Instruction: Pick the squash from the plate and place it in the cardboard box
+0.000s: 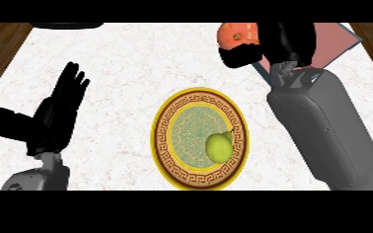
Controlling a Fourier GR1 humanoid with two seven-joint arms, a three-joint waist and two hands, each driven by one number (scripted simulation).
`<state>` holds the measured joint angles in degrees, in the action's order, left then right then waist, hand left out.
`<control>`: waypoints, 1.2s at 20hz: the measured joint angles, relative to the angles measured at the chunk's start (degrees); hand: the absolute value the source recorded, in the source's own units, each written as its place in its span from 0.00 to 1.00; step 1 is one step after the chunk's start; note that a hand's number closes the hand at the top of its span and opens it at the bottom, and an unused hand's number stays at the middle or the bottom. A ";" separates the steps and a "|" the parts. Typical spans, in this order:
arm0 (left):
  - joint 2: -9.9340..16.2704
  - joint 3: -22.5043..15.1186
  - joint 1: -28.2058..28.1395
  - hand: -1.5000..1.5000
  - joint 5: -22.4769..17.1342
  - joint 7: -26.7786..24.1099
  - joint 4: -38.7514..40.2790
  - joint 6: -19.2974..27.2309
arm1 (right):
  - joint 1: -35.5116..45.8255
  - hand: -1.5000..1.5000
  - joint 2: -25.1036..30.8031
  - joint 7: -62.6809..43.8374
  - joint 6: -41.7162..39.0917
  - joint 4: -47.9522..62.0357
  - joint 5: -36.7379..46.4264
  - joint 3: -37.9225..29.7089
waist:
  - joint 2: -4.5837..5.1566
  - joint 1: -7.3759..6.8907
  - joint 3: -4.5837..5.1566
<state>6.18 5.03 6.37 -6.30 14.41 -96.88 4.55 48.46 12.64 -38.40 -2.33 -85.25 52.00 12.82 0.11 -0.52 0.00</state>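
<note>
Fingers of right hand (280,44) curl round orange, rounded squash (239,35); left hand (62,106) rests open

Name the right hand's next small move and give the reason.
Probably carry on to the right until it is over the cardboard box, then lower and open. The right hand is curled round the orange squash, already off the plate, at the box's left edge. A green fruit remains on the plate.

A pale marble-patterned surface (138,54) with faint grey and beige veining fills nearly the whole view. Dark brown wood (11,37) shows in a wedge at the upper left corner, and another sliver at the upper right.
</note>
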 measured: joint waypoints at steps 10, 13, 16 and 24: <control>-0.12 0.02 0.67 0.50 0.27 -0.64 1.32 -0.30 | 3.60 1.00 5.06 15.35 7.53 22.92 3.28 -6.16 | 0.18 -0.37 0.00; -0.68 -0.46 0.23 0.50 0.74 -1.64 1.72 -0.15 | 4.23 1.00 6.85 17.99 5.73 29.00 4.89 -5.50 | 0.29 -0.66 0.02; -0.70 -0.74 1.33 0.50 0.79 -0.82 1.31 0.00 | 4.90 0.00 8.42 18.64 0.87 35.81 6.31 -4.37 | 0.48 -1.11 0.02; -0.56 -0.68 0.42 0.50 0.61 -1.94 1.57 -0.83 | 8.99 0.00 9.10 27.79 4.35 51.09 3.57 -10.06 | 0.64 -1.56 -0.06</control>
<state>5.63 4.35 6.79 -5.69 12.47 -95.31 3.72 57.44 21.75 -10.60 2.02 -34.16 55.57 2.75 0.75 -2.08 -0.05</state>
